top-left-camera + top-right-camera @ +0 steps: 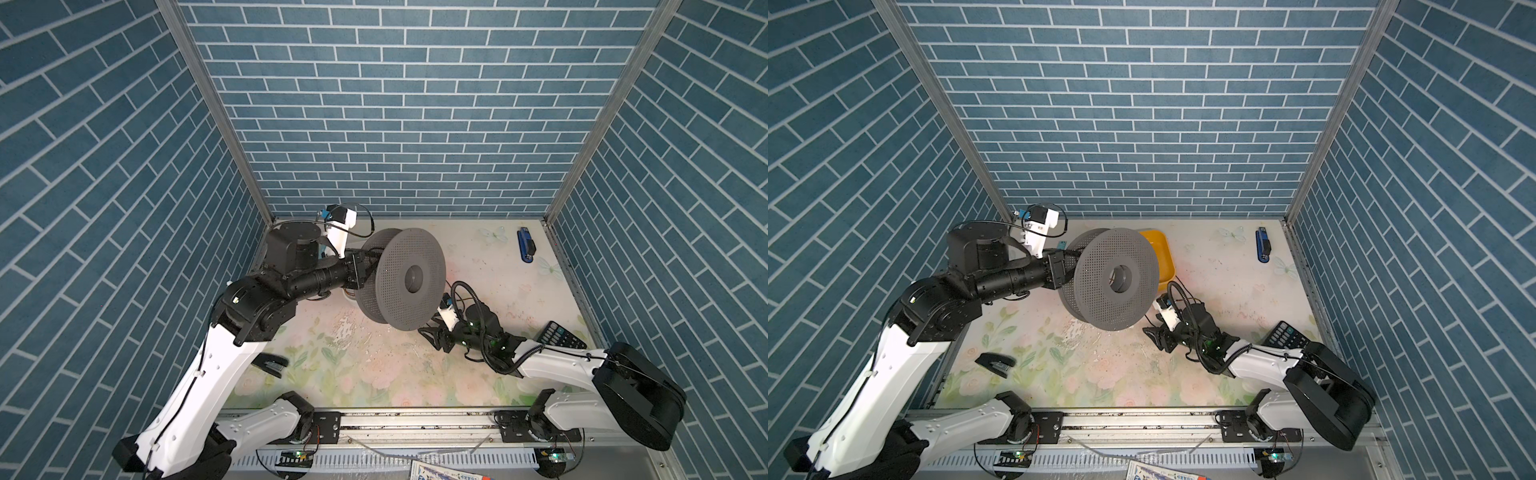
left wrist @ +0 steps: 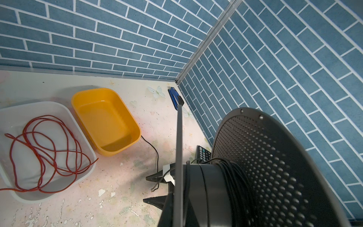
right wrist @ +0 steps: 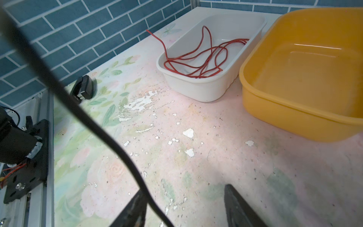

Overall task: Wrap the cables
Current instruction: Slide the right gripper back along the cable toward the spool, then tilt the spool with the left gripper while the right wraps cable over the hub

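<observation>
A big grey perforated plastic spool (image 1: 395,303) is held on edge over the flowered tabletop (image 1: 374,374). The left gripper (image 1: 360,271) is clamped on one flange of it. The right gripper (image 3: 183,188) sits low beside it, jaws apart. The thin black cable (image 2: 233,176) is mostly wound on the hub. One loose strand hangs in the air near those fingers.

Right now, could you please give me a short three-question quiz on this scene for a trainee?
1. True or false: the thin reddish-brown wire lies in the yellow plastic tub.
2. Which gripper holds the grey perforated plastic spool? A left, B right, C neither.
3. Fill in: the thin black cable is wound around the spool's ____.
Key: 1 false, it lies in the white plastic tub; 2 A, the left gripper; 3 hub.
</observation>
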`<state>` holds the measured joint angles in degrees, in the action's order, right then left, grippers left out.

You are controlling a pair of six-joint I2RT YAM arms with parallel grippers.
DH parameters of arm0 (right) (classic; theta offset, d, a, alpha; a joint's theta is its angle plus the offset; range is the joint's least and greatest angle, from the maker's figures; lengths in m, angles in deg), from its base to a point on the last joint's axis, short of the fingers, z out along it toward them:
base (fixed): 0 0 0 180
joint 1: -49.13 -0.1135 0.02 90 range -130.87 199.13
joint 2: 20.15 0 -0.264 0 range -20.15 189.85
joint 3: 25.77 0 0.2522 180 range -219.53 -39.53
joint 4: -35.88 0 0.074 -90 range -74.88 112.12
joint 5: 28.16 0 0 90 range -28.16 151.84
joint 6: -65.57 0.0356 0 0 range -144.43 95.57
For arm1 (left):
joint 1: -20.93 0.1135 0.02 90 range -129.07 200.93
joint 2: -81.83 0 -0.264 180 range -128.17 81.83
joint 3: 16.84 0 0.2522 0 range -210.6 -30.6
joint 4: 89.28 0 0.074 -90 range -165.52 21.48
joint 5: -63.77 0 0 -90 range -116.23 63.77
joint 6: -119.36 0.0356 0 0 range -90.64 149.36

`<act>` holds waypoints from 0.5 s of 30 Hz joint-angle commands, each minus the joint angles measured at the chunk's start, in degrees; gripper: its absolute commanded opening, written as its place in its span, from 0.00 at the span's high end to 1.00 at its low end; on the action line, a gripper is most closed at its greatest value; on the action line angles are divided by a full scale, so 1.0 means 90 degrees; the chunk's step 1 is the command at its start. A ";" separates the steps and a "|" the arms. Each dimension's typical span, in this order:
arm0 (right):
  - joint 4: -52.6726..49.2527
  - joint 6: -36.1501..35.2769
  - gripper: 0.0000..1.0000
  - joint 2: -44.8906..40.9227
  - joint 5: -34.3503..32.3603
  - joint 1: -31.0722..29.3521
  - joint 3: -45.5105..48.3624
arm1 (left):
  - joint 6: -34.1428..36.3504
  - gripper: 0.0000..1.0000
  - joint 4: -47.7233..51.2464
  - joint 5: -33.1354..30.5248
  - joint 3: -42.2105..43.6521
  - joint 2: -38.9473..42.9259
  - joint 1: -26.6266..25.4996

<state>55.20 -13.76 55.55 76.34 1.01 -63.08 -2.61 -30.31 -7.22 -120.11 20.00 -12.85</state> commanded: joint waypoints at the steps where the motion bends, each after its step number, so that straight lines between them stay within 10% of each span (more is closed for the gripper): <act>1: 0.0469 -0.0148 0.50 0.0202 0.0048 -0.0043 -0.0352 | -0.0062 1.00 -0.0389 0.0134 -0.0068 0.0095 0.0023; 12: 0.0396 0.0224 1.00 0.0229 -0.0434 -0.0100 -0.0210 | 0.0162 1.00 -0.0061 -0.0198 -0.0221 0.0062 0.0093; 15: -0.0223 0.0346 1.00 0.0053 -0.1003 -0.0180 -0.0264 | 0.0121 1.00 -0.0099 0.0111 -0.0098 0.0001 0.0434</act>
<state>56.80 -12.40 58.13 72.98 0.11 -64.26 -1.62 -28.52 -8.10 -120.13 19.98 -11.39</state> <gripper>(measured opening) 0.059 0.084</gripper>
